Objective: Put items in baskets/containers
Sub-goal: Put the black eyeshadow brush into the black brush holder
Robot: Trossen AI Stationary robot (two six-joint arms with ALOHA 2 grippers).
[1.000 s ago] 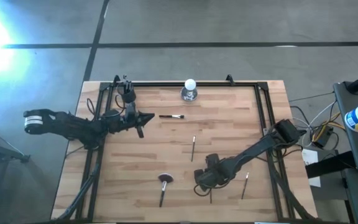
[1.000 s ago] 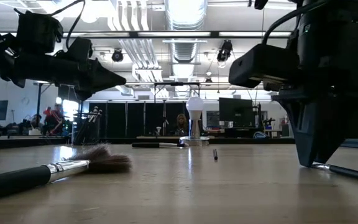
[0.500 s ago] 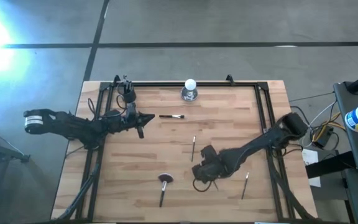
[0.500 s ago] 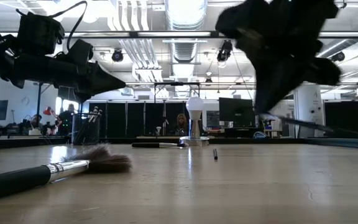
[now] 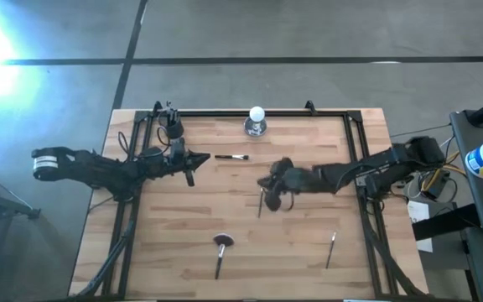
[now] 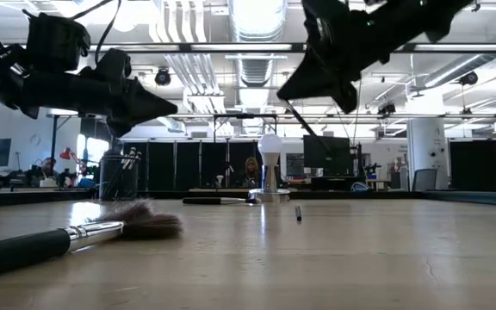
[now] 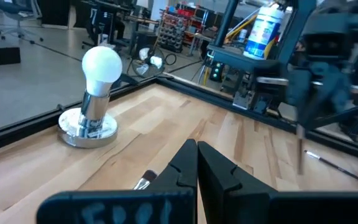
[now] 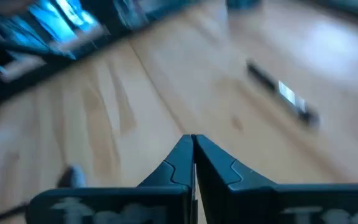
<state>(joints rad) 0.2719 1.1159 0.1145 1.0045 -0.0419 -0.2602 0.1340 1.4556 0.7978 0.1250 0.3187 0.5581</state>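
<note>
**Right arm lifted over mid-table with a thin brush in its grip**

The right gripper (image 5: 268,186) hangs above the middle of the table (image 5: 309,260), raised well clear of the wood. Its fingers (image 8: 194,163) are pressed together, and in the low view a thin dark brush (image 6: 304,129) slants down from them — clamped at one end, the rest hanging free in the air.

The left gripper (image 5: 193,162) waits near the far left part of the table, fingers (image 7: 197,165) closed on nothing. Just behind it, by the far left corner, stands the black cup (image 5: 173,131) with several brushes already upright in it.

Other brushes lie loose on the wood: one short brush (image 5: 232,157) with a pale tip just ahead of the left gripper, a fluffy round-headed brush (image 5: 221,251) near the front edge, and a thin brush (image 5: 330,249) toward the front right — well apart from each other. Another thin brush (image 5: 260,204) lies just under the right gripper.

A white ball on a silvery base (image 5: 256,122) stands at the far edge, in the middle.
</note>
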